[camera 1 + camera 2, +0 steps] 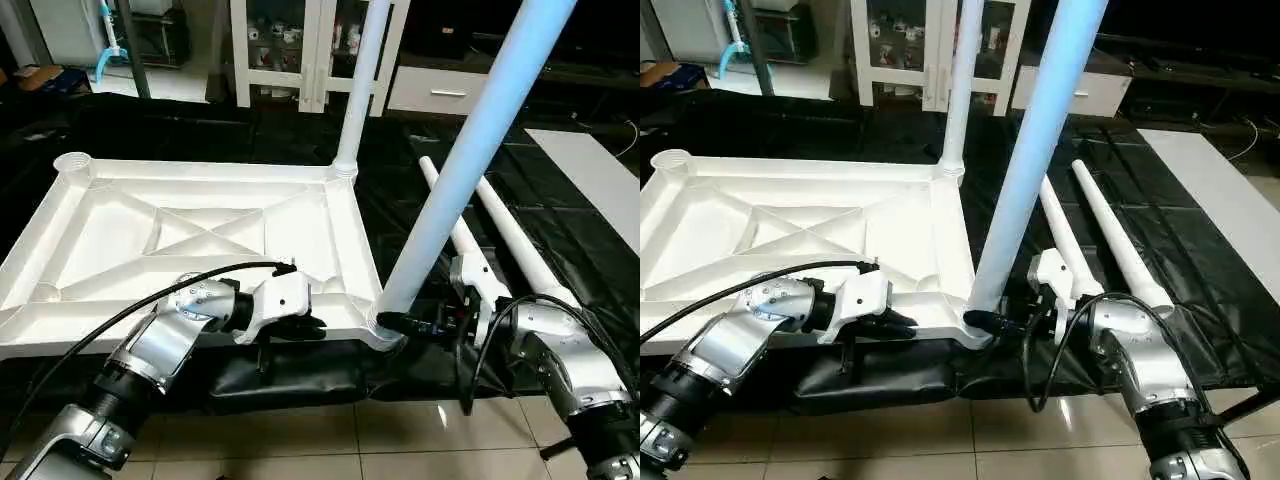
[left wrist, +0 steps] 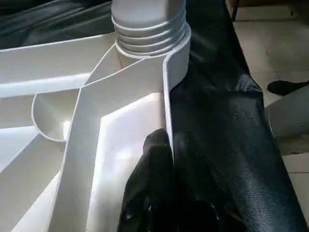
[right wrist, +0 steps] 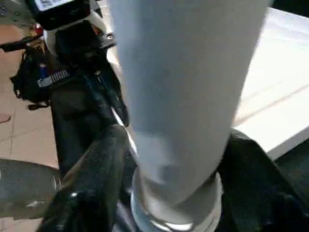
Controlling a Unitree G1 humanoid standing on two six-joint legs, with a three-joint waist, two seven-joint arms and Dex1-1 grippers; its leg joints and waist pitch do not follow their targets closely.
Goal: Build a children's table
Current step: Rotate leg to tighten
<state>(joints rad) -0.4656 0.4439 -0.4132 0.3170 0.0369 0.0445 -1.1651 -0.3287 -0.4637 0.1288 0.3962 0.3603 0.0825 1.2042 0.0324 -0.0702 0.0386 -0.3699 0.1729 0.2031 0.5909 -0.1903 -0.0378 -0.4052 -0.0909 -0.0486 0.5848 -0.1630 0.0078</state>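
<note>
While the upside-down tabletop (image 1: 190,235) sits on the black mat (image 1: 560,240), our left gripper (image 1: 305,325) pinches its near rim. Our right gripper (image 1: 405,323) is clamped round a leg (image 1: 470,160) standing in the near corner socket; two spare legs (image 1: 520,250) lie alongside.

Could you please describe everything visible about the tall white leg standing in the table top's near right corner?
The long white tapered plastic tube leg stands in the near right corner socket of the upside-down white ribbed table top, leaning toward the right and running out of view. Its base carries ridged rings. The right gripper is closed around the base; the left gripper pinches the top's near rim.
</note>
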